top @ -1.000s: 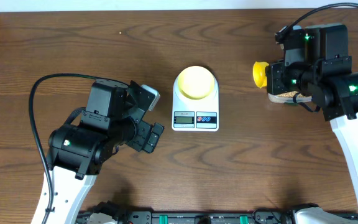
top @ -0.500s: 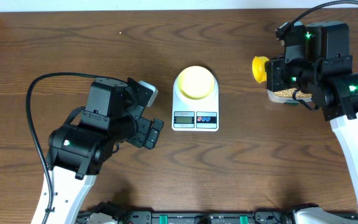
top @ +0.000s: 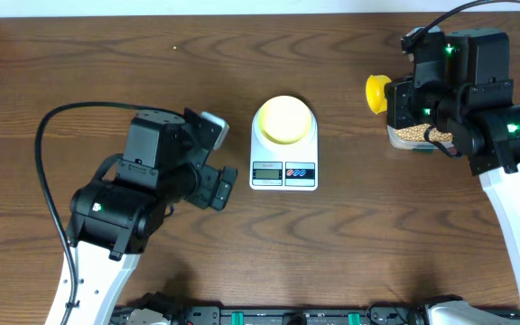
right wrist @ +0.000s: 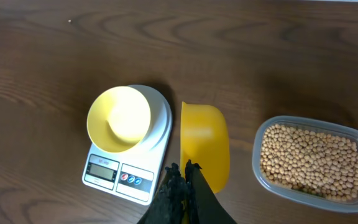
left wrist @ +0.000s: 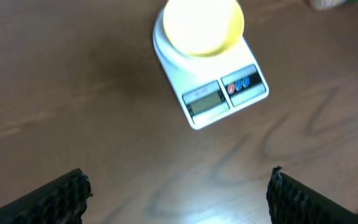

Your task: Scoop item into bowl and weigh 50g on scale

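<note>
My left gripper (left wrist: 179,182) gaped wide and empty above the worktop (left wrist: 73,93). My right gripper (right wrist: 180,169), clamped tight, held the scoop (right wrist: 204,149) between the bowl (right wrist: 118,118) on the scale (right wrist: 157,168) and the tub (right wrist: 257,163) of beans (right wrist: 309,162).

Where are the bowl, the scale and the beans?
bowl (right wrist: 118,118), right wrist view, inner floor.
scale (right wrist: 118,175), right wrist view, front panel.
beans (right wrist: 309,162), right wrist view, middle of pile.

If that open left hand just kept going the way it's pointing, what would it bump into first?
The left hand would probably hit bare table just short of the scale, though depth is unclear.
</note>
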Controlling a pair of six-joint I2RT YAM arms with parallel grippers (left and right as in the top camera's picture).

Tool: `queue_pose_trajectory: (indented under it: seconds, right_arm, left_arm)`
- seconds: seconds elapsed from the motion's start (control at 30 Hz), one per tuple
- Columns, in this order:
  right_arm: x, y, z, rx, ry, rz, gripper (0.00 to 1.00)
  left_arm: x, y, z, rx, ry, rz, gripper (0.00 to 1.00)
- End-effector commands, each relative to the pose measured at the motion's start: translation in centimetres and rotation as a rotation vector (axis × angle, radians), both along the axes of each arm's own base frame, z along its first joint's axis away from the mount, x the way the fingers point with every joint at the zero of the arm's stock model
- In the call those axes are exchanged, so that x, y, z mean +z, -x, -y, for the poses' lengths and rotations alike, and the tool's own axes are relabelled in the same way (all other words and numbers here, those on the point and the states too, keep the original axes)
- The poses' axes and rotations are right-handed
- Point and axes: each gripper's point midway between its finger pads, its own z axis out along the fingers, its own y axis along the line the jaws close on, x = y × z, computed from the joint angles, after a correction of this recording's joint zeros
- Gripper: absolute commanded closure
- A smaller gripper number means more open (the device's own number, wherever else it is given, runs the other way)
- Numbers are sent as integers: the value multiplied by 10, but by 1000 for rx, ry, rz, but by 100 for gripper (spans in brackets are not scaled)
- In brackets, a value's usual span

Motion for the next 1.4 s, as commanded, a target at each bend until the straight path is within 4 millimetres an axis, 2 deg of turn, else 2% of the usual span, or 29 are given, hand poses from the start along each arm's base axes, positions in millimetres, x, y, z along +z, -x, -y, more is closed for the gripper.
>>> queue_pose_trajectory:
  seconds: [0.0, 0.13, 0.23, 0.47, 0.6, 0.77, 0.87, 1.2, 1.37]
  right_arm:
    - [5, 2, -4, 5, -12, 8, 99]
    - [5, 1, -3, 4, -11, 12, 99]
    - [7, 0, -3, 3, -12, 19, 99]
    - [7, -1, -3, 3, -12, 20, 99]
    - [6, -1, -3, 1, -9, 19, 99]
    - [7, -1, -3, 6, -3, 22, 99]
    - [7, -1, -3, 7, -2, 24, 99]
    - [6, -1, -3, 8, -1, 23, 99]
    - [7, -1, -2, 6, 0, 24, 99]
  left_arm:
    - [1, -6, 4, -32, -2, 20, 7]
    - [-19, -13, 6, -38, -28, -55, 7]
    - [-43, -22, 14, -34, -42, -135, 7]
    - [-105, -52, 56, -45, -53, -264, 7]
    - [-140, -59, 78, -17, -49, -338, 7]
    - [-168, -62, 93, 58, -31, -407, 7]
    - [-174, -61, 98, 48, -36, -414, 7]
    - [-168, -76, 108, 36, 6, -350, 7]
    - [-172, -70, 105, 52, -8, -376, 7]
